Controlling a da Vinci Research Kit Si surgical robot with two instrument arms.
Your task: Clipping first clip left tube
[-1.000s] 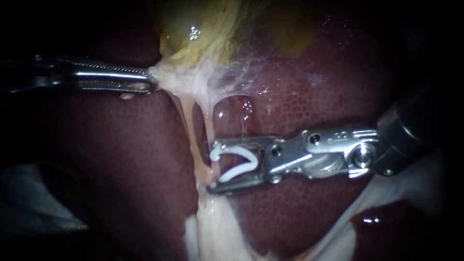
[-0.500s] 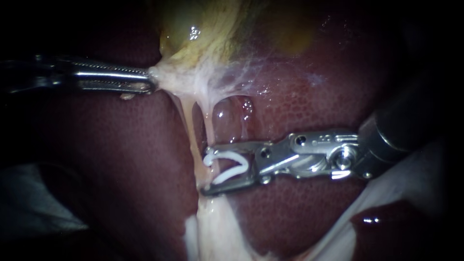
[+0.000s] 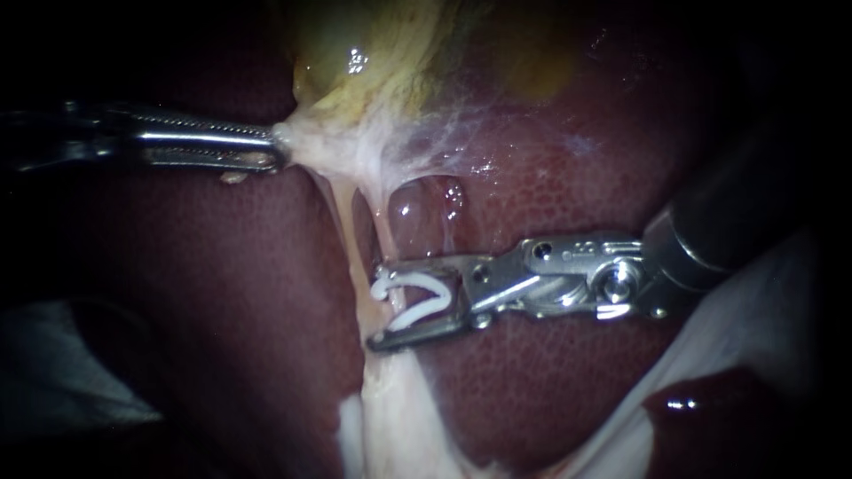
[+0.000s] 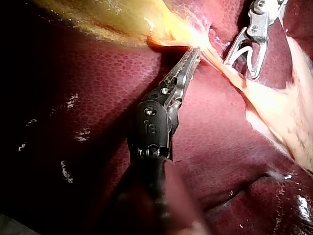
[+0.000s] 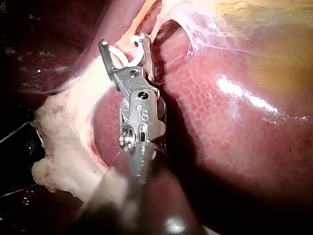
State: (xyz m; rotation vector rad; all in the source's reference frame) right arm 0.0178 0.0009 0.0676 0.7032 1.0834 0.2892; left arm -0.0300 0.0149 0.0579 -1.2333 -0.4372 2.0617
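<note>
There is not much room. On the far side sits the yellow gallbladder (image 3: 355, 53). On the near side the tubes run down into a thick pale stalk (image 3: 390, 417). The clear space is the red liver (image 3: 550, 390) to the right of the tubes. My right instrument (image 3: 375, 306) lies over that space, with its shaft coming in from the right. To the left of the tubes there is more bare liver, and then the edge goes dark.

My left instrument (image 3: 273, 149) comes in from the left. Its jaws are closed tight on the pale tissue (image 3: 306, 142) at the bottom of the gallbladder and hold it out to the left.

Two thin tubes hang down from that tissue, side by side, with a small gap of liver between them. The left tube (image 3: 346, 241) is the thin pale one. It runs down just at the tips of my right instrument's jaws. I cannot tell if it is all the way inside them. The right tube (image 3: 384, 232) goes under the far jaw and lies between the two jaws.

The jaws of my right instrument stand wide apart. They carry a white clip (image 3: 417, 280) shaped like a V, with one leg along each jaw. The open side of the clip faces left, toward the tubes.
</note>
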